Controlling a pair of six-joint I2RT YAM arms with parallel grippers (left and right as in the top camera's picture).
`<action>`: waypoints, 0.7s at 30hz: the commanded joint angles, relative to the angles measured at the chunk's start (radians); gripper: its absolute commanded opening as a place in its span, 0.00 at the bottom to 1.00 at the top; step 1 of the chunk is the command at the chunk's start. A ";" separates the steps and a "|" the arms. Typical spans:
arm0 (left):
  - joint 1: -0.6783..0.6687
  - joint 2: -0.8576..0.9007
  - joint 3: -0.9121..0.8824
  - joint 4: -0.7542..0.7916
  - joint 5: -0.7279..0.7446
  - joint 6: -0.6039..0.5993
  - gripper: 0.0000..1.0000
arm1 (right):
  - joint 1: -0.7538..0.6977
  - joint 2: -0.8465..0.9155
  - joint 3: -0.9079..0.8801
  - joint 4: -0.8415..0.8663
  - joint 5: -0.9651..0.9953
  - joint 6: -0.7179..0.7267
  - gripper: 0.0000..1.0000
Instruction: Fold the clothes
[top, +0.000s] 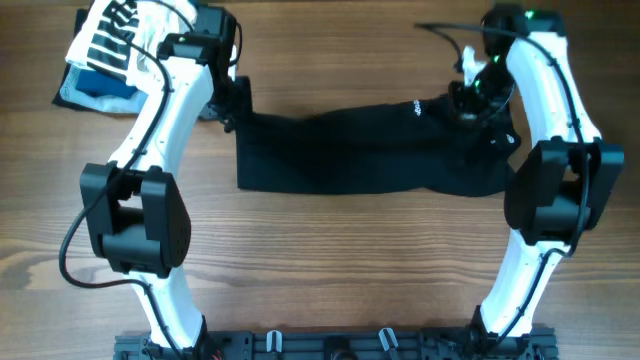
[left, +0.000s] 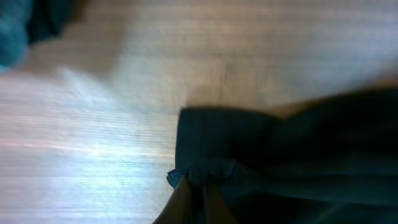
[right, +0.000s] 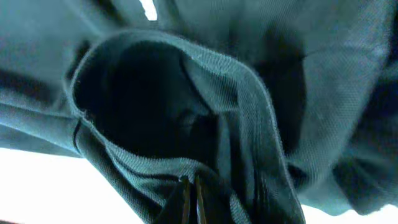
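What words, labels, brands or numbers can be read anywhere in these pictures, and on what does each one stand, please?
No text can be read in any view.
Too small to read: the small light print on the black garment, seen from overhead.
No letters made out: the striped garment at the far left shows only a black-and-white pattern.

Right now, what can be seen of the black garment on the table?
The black garment is soft, fine-knit fabric. It lies as a wide, wrinkled band across the wooden table, with a small light logo near its far edge. The left gripper pinches a bunched corner at its left end. The right gripper is shut on a hemmed fold at its right end, where the cloth gathers.
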 joint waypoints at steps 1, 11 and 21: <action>-0.021 0.015 -0.074 0.000 0.052 -0.005 0.04 | 0.002 -0.106 -0.178 0.079 0.017 0.038 0.05; -0.040 0.013 -0.171 0.060 0.003 0.002 1.00 | 0.002 -0.156 -0.412 0.239 -0.005 -0.013 0.25; 0.011 0.030 -0.196 0.109 0.290 0.325 1.00 | 0.003 -0.229 -0.373 0.303 -0.205 -0.146 0.97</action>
